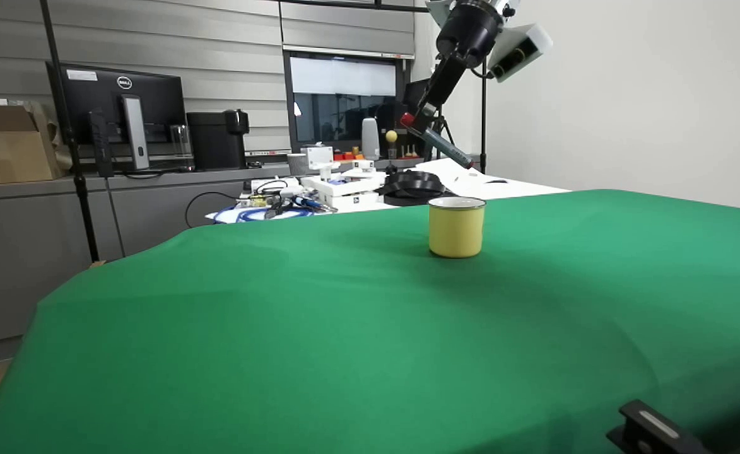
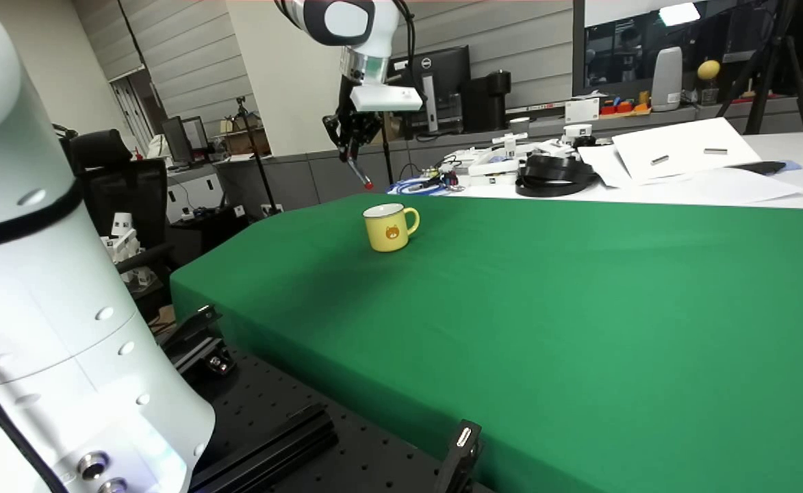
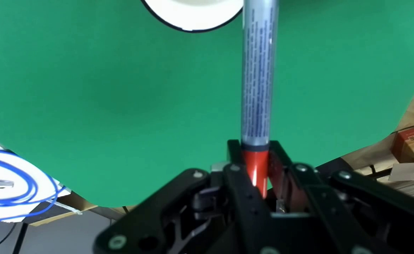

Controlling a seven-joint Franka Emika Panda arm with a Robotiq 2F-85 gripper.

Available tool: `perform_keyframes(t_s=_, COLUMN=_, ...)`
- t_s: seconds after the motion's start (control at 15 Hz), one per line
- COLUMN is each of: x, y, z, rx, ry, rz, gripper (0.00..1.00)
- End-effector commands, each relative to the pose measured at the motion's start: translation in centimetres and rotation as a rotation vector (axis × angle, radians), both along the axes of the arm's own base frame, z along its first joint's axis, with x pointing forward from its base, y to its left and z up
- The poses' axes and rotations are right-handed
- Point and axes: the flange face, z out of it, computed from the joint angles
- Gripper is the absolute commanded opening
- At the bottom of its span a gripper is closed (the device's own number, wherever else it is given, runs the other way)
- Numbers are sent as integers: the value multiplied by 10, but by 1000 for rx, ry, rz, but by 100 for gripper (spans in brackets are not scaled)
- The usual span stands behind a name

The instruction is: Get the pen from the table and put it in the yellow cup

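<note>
My gripper (image 3: 255, 150) is shut on the red cap end of the pen (image 3: 258, 81). The pen has a grey printed body, with a small red end showing in an exterior view (image 2: 368, 185). It is tilted, its free end pointing down, and hangs in the air above the yellow cup (image 1: 456, 232), apart from it. The cup stands upright on the green-covered table (image 1: 344, 334); its handle and bear print show in an exterior view (image 2: 387, 229). In the wrist view only part of its white inside and dark rim (image 3: 196, 21) shows at the top edge.
A white desk (image 2: 716, 185) behind the table holds cables, white parts, papers and a black coil (image 2: 557, 174). A black clamp (image 1: 657, 432) sits at the table's near edge. The white robot base (image 2: 79, 294) stands beside the table. A thin black pole (image 1: 70, 139) stands behind.
</note>
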Motion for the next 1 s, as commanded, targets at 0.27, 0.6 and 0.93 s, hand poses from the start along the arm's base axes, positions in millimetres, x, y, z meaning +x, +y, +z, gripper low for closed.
perform_keyframes(t_s=0.27, x=1, y=1, z=-1, rx=18, ry=-26, rz=10, gripper=6)
perform_keyframes(t_s=0.6, x=5, y=6, z=-9, rx=60, ry=-113, rz=50, gripper=6)
perform_keyframes(t_s=0.93, x=7, y=4, z=-26, rx=80, ry=-129, rz=86, gripper=6)
